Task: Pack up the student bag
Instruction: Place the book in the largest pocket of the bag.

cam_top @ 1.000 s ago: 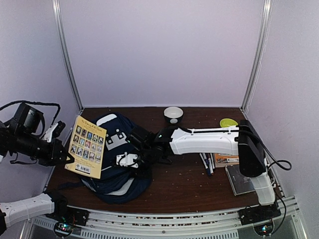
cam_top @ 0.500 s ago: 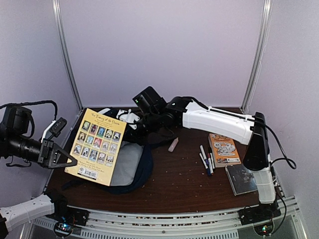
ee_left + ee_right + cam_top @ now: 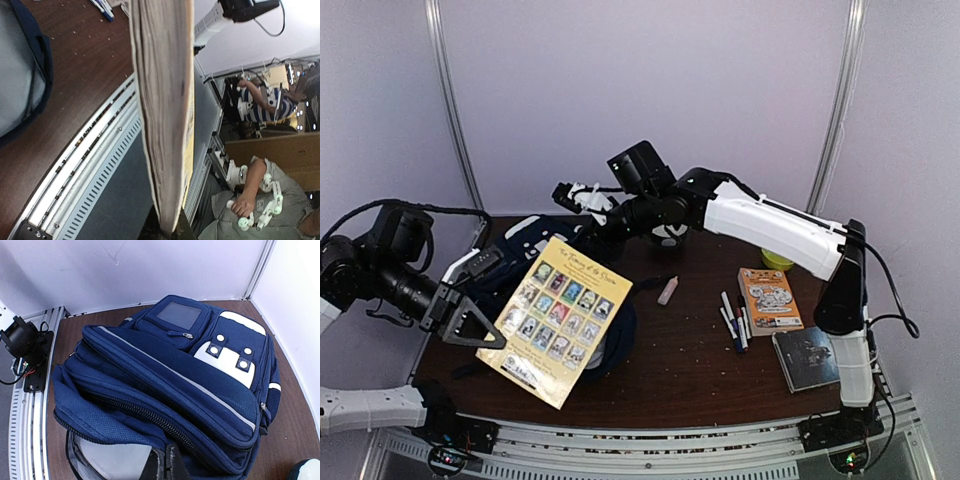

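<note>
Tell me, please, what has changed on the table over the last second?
The right end effector, shut on the student bag, rose from low over the table and lifted the bag's edge up and toward the back. The left end effector, shut on the yellow book, carried it right, toward the bag. The orange book, pens and disc case stayed put.

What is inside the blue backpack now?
Through the open mouth of the student bag, only pale lining shows, with no item on it. The deeper part is hidden by the bag's own fabric and, from above, by the yellow book.
</note>
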